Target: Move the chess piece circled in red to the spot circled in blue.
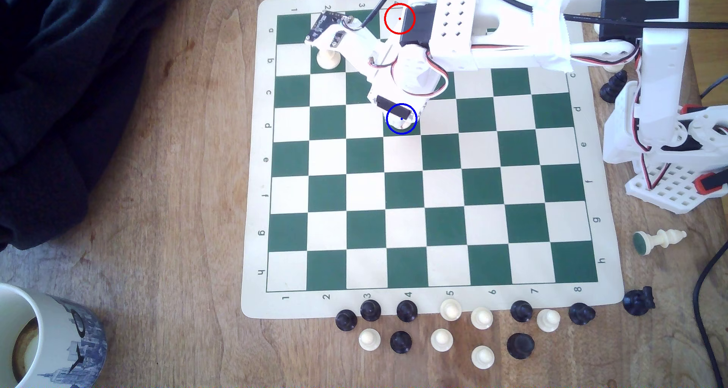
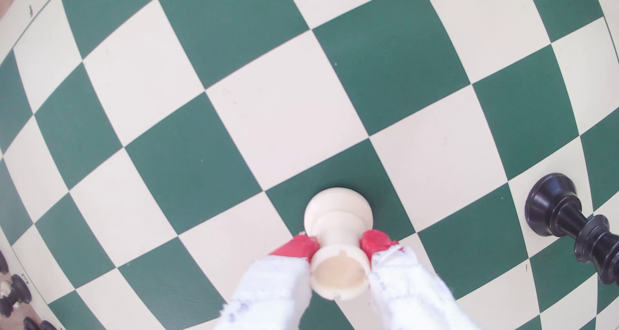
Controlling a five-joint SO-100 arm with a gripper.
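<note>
- Hand (image 2: 338, 246): two white-taped fingers tipped with red pads (image 2: 299, 246), pinching the stem of the cream chess piece (image 2: 338, 216), one pad on each side just beneath its notched, hollow top.
- Worktop (image 1: 157, 214): bare wood, with a dark cloth (image 1: 59, 96) heaped at the exterior view's left.
- Chessboard (image 1: 433, 303): green and cream mat lying flat on the worktop, with numbered and lettered margins.
- Arm (image 1: 512, 29): white, reaching from the exterior view's right across the far rows of the board and bending down to the hand (image 1: 400, 116).
- Mug (image 1: 59, 333): at the exterior view's lower left corner, well apart from the board.
- Spare pieces (image 1: 441, 338): black and cream, clustered on the worktop just beside the board's near edge.
- Tall black piece (image 2: 556, 206): upright on the board, apart from the hand.
- Cream chess piece (image 1: 402, 125), position: upright, base over the dark green square carrying the blue ring (image 1: 414, 131); it appears to rest there, though contact cannot be confirmed.
- Red ring (image 1: 399, 18): on a pale far-row square, partly beneath the arm.
</note>
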